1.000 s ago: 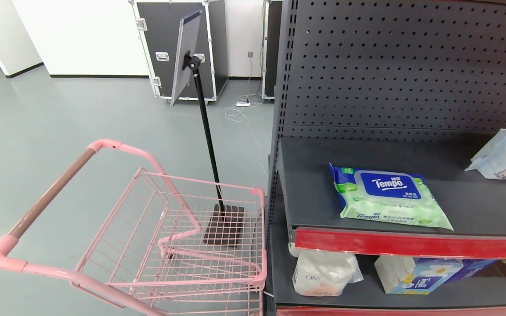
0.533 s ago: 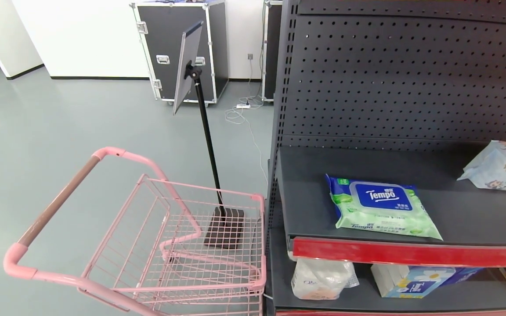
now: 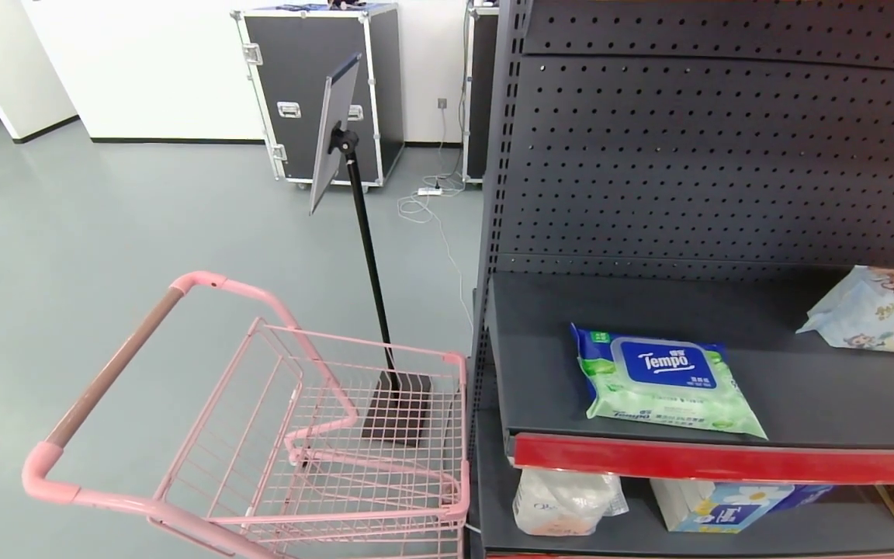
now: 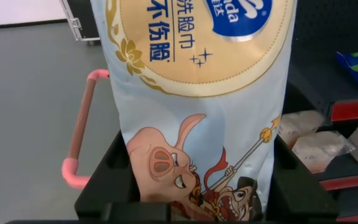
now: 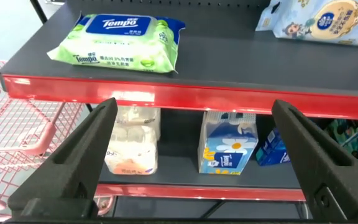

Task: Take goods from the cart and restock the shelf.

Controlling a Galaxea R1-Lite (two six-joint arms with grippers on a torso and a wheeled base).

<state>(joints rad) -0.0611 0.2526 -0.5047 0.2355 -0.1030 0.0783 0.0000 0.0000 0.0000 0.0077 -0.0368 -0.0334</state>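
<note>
The left gripper (image 4: 199,149) is closed on a tall soft pack (image 4: 197,93) with a cartoon pig on it. Its two black fingers press the pack's sides, so the pack stands up and does not slip. The pink cart (image 3: 354,341) is close behind it. This pack is likely the next thing for the shelf (image 3: 819,388).

The right gripper (image 5: 192,109) is wide open and holds nothing. It faces the shelf's red front edge (image 5: 185,93), maybe ready to help.

A green and blue wipes pack (image 3: 664,380) lies flat near the front of the shelf. There is bare room beside it for more goods. A pale blue pack (image 3: 878,320) lies far to the right.

The top of the held pack is cut off. The cart's bottom is cut off too, so it is hard to tell if more goods wait there.
</note>
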